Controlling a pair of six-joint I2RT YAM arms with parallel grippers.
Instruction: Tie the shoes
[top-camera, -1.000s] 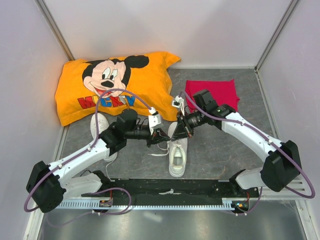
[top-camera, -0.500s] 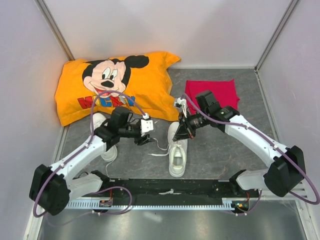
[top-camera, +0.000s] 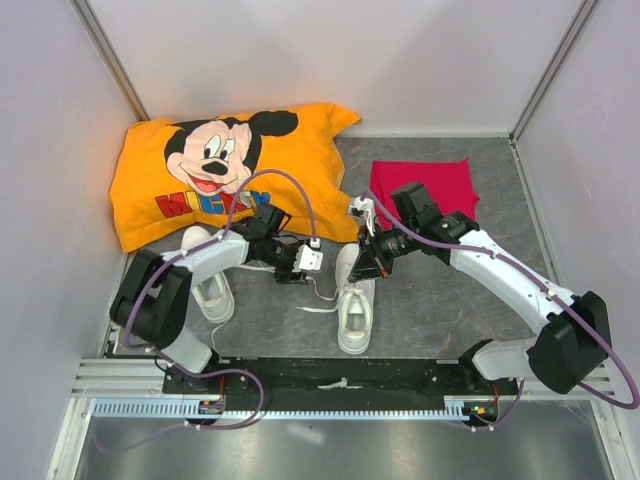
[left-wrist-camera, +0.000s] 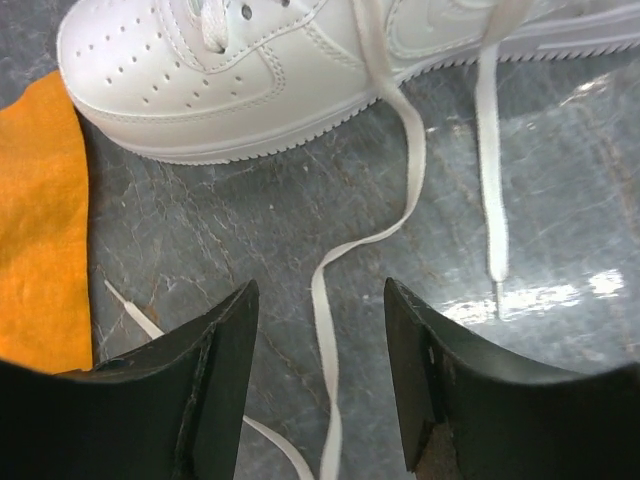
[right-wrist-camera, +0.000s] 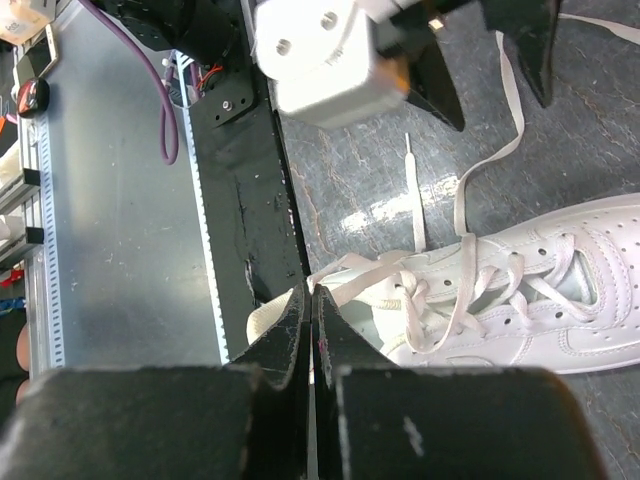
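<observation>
White low-top sneaker (top-camera: 355, 305) lies mid-table on the grey mottled surface (top-camera: 440, 300), its laces loose. Second white sneaker (top-camera: 210, 285) sits to the left, near the orange Mickey Mouse cushion (top-camera: 230, 165). Left gripper (left-wrist-camera: 318, 390): fingers parted, nothing held. A thin white lace (left-wrist-camera: 398, 190) trails along the floor between them. Right gripper (right-wrist-camera: 310, 320): pressed shut just over the centre sneaker's laces; I can't tell whether it pinches one. Red folded cloth (top-camera: 425, 185) lies behind.

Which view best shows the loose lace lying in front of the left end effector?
Left wrist: the lace runs from the shoe across the floor between the open fingers. Top external shows only a thin strand; right wrist catches part of it.
</observation>
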